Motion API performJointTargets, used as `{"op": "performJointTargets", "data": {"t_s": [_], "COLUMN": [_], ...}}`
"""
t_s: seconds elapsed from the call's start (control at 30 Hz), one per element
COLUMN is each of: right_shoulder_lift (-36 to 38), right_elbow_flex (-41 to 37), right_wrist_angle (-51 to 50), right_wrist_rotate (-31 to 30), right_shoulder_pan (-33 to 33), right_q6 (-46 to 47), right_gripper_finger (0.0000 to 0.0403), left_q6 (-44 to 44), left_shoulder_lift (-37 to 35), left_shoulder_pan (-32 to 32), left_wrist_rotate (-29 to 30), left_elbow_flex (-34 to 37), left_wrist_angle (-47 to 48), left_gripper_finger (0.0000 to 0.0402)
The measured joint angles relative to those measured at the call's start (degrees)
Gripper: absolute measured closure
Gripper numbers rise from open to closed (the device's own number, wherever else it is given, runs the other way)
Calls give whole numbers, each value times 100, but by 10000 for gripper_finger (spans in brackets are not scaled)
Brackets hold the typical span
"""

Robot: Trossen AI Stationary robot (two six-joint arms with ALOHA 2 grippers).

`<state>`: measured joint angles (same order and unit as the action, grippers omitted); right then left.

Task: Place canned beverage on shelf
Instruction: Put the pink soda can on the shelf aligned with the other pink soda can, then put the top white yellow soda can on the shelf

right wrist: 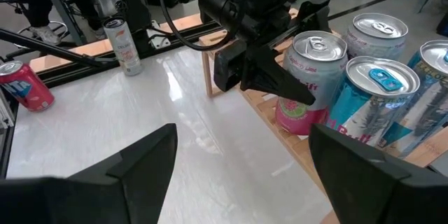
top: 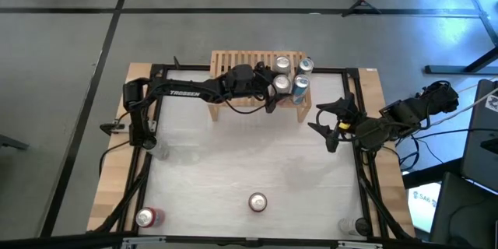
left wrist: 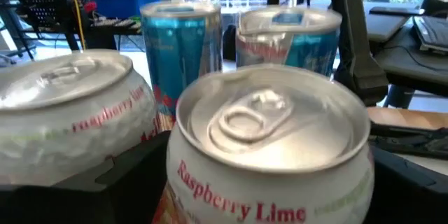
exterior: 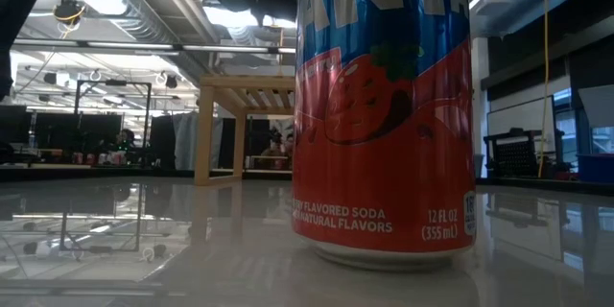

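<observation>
1. The left gripper (top: 274, 93) is over the shelf (top: 233, 61), its fingers open around the raspberry lime can (right wrist: 306, 84), which stands upright between them – long axis vertical.
2. This can is on the slats, just beside 3 other cans (top: 302, 76).
3. The right gripper (top: 328, 127) waits off the shelf's right end, fingers spread, holding nothing.
4. I judge the next move is to lift the gripper straight up, since neighbours stand close.
</observation>
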<state>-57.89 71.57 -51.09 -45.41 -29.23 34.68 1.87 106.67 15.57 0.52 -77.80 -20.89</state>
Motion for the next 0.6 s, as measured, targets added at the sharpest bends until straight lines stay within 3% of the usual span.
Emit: {"op": "performJointTargets", "data": {"t_s": [0.27,0.6], "right_shoulder_lift": [0,0], "right_elbow_flex": [-2,-2], "right_wrist_angle": [23,19], "right_wrist_rotate": [0,2], "right_shoulder_pan": [0,0], "right_q6": [1,-42], "right_gripper_finger": [91,91], "left_q6": [22,-61], "left_shoulder_lift": [-254,-1128], "left_shoulder_pan": [2,-29], "left_wrist_rotate": [-112,-132], "left_elbow_flex": [0,0], "left_wrist_angle": [-196,-179], "left_gripper_finger": [47,45]}}
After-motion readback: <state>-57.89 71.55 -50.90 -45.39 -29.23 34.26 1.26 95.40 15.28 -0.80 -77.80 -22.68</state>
